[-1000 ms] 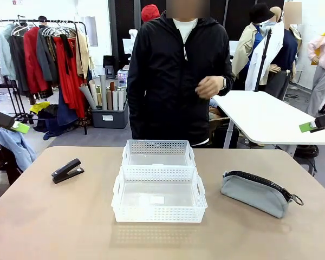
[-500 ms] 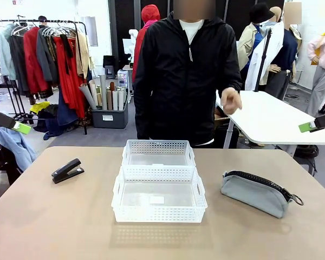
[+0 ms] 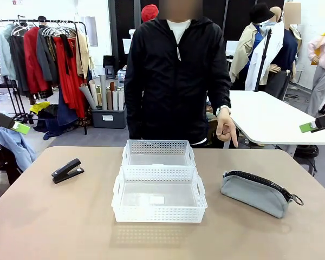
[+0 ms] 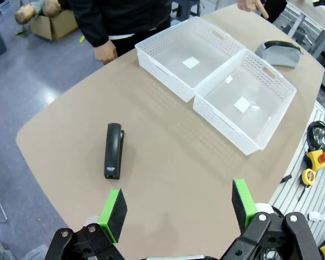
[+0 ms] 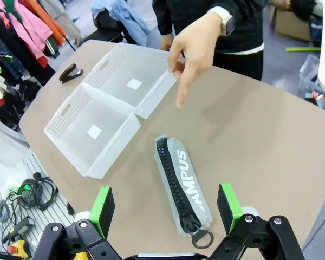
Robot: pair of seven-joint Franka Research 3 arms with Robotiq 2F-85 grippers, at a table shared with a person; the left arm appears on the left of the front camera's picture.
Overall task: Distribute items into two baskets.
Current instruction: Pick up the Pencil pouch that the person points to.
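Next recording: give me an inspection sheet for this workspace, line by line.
Surface: tan table, rounded edges.
Job's things: far basket and near basket, white, touching end to end at centre, both empty; black stapler to their left; grey pouch to their right.
Clutter: nothing seen.
Grippers: left gripper and right gripper, jaws open, holding nothing, above the table.
Cables: black cables on the ledge beside the table.
Surroundings: person's hand pointing down near the far right edge; clothes rack behind.

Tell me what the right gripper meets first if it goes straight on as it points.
Most likely the pouch, which lies on the table right ahead of the right gripper; depth is unclear.
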